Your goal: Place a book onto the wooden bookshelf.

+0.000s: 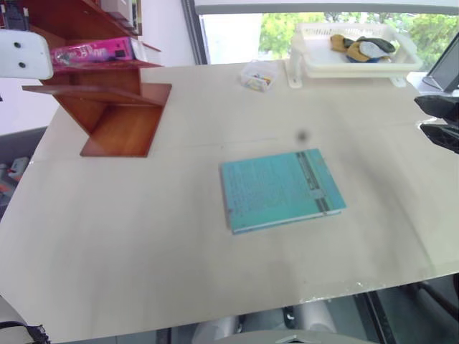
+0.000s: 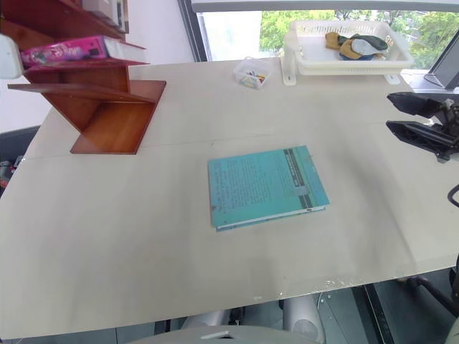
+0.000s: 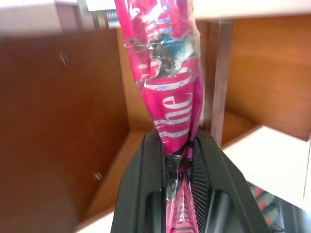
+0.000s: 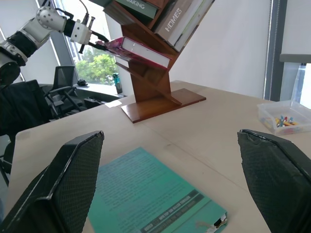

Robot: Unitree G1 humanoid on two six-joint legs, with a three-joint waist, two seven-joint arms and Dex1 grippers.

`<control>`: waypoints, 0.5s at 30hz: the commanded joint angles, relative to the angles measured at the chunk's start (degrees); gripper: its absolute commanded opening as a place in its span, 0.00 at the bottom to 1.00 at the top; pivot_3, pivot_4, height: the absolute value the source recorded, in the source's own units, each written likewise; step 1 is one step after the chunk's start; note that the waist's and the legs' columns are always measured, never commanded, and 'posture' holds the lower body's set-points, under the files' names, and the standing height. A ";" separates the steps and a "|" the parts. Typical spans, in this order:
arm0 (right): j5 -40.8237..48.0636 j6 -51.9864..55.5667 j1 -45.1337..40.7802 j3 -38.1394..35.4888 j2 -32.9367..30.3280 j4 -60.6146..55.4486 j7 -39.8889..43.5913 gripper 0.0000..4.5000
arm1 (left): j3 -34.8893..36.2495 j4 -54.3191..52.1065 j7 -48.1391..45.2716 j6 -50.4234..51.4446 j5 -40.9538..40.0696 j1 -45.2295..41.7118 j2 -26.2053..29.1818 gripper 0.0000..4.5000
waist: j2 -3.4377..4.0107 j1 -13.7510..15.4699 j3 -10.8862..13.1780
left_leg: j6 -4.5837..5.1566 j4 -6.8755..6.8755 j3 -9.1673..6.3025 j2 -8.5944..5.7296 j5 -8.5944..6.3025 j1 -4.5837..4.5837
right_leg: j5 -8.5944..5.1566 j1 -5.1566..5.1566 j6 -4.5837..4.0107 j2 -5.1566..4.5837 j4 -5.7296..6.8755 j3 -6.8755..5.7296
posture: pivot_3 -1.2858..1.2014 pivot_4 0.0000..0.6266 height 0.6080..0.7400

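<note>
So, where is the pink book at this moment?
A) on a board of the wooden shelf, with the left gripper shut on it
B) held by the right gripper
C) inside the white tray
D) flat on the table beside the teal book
A: the pink book lies on a board of the wooden bookshelf, and the left gripper is shut on its end.
</note>
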 commanded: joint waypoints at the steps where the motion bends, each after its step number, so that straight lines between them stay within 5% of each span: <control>1: 0.68 -0.48 -1.19 -1.39 -0.38 -1.49 0.76 1.00 | -0.09 5.49 4.41 -2.77 2.52 -2.64 1.52 0.04 | 0.00 -0.01 0.00 | 0.00 0.00 0.00 0.00 0.00 0.00 | 0.00 0.00 0.00 0.00 0.00 0.01 | 0.52 0.24 1.00; 6: 0.71 -0.55 -0.76 -1.79 -0.40 -1.88 0.40 1.00 | -1.89 11.37 6.32 -5.74 3.78 -4.71 0.79 0.04 | 0.00 -0.91 0.00 | 0.00 -0.02 0.11 0.02 0.00 0.08 | 0.00 -0.01 0.00 0.01 0.05 0.06 | 0.52 0.24 1.00; 7: 0.72 -0.59 -0.51 -1.88 -0.34 -2.15 0.22 1.00 | -2.31 12.31 6.66 -5.74 4.40 -5.19 0.64 0.22 | 0.00 -1.12 0.00 | 0.00 -0.02 0.11 0.02 0.00 0.08 | 0.00 -0.01 0.00 0.00 0.06 0.06 | 0.52 0.24 1.00; 9: 0.74 -0.64 -0.15 -2.05 -0.28 -2.46 0.01 1.00 | -2.63 13.79 6.06 -5.24 4.57 -5.98 0.33 0.34 | 0.00 -1.61 0.01 | 0.01 -0.02 0.17 0.01 -0.01 0.10 | 0.00 -0.01 0.00 0.00 0.07 0.11 | 0.52 0.24 1.00; 15: 1.18 -0.84 0.34 -3.02 -0.23 -2.94 -0.39 1.00 | -3.85 16.56 10.08 -4.86 7.99 -7.54 1.32 0.94 | -0.03 -1.14 0.02 | 0.04 -0.02 0.14 -0.01 -0.02 0.08 | 0.00 -0.02 0.01 -0.02 0.09 0.07 | 0.52 0.24 1.00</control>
